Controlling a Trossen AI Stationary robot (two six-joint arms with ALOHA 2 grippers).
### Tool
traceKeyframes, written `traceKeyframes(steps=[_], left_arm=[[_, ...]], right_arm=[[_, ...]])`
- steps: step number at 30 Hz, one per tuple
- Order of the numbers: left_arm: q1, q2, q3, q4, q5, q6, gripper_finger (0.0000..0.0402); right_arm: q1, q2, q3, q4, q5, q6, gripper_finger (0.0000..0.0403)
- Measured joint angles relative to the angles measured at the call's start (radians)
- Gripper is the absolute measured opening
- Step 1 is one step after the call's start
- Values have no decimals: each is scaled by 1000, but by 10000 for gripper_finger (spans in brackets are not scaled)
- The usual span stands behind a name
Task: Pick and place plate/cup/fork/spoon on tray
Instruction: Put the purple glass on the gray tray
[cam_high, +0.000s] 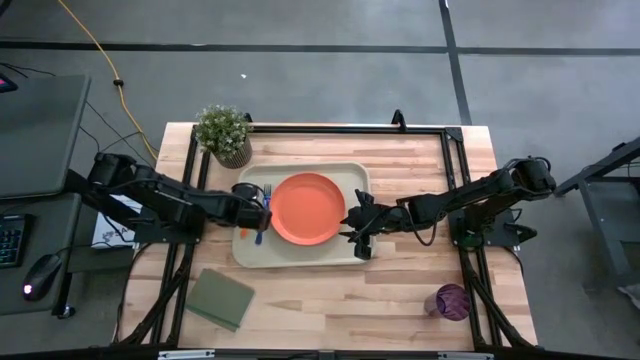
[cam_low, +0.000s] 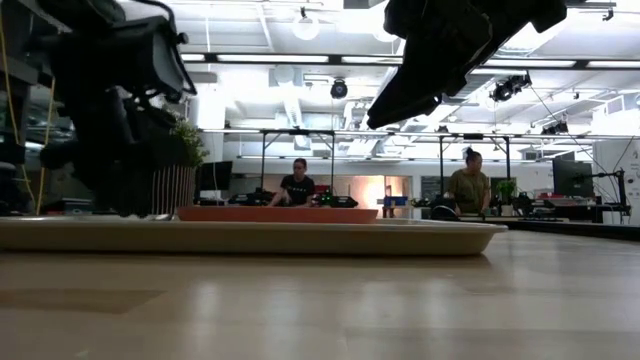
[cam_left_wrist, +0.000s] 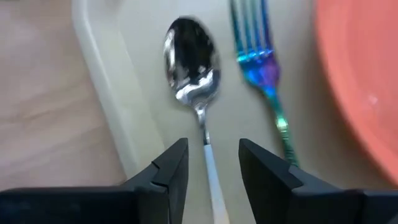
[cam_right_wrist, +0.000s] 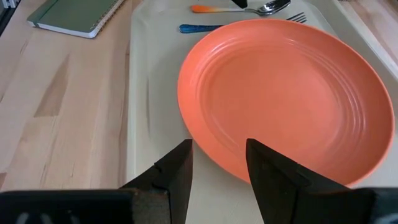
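The cream tray (cam_high: 345, 252) lies mid-table. On it lie the orange plate (cam_high: 307, 208), the spoon (cam_left_wrist: 189, 59) and the fork (cam_left_wrist: 258, 56), side by side by the tray's left rim. My left gripper (cam_high: 262, 212) is open over the spoon, its fingers on either side of the handle (cam_left_wrist: 211, 180), apart from it. My right gripper (cam_high: 357, 232) is open at the plate's right rim (cam_right_wrist: 224, 163), which lies well below its fingertips; I see no touch. The purple cup (cam_high: 452, 300) stands on the table at the near right.
A potted plant (cam_high: 225, 133) stands at the far left corner, just behind the tray. A dark green pad (cam_high: 220, 298) lies near the front left. Black frame rails run along the table's left and right sides. People show in the room beyond the table.
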Motion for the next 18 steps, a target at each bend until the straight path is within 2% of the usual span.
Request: traceKeyframes(steps=[5,13,16,18], left_arm=[[-13,-1,82,-38,-14,87,124],[-96,-1,227,-53,-18,275,124],[-146,-12,274,-56,-23,424,123],[-191,-29,288,-31,-75,517,122]], right_arm=[[0,0,0,0,0,0,142],[0,0,0,-1,-2,-4,142],[0,0,0,-14,-18,-31,142],[0,0,0,-36,-18,-30,142]])
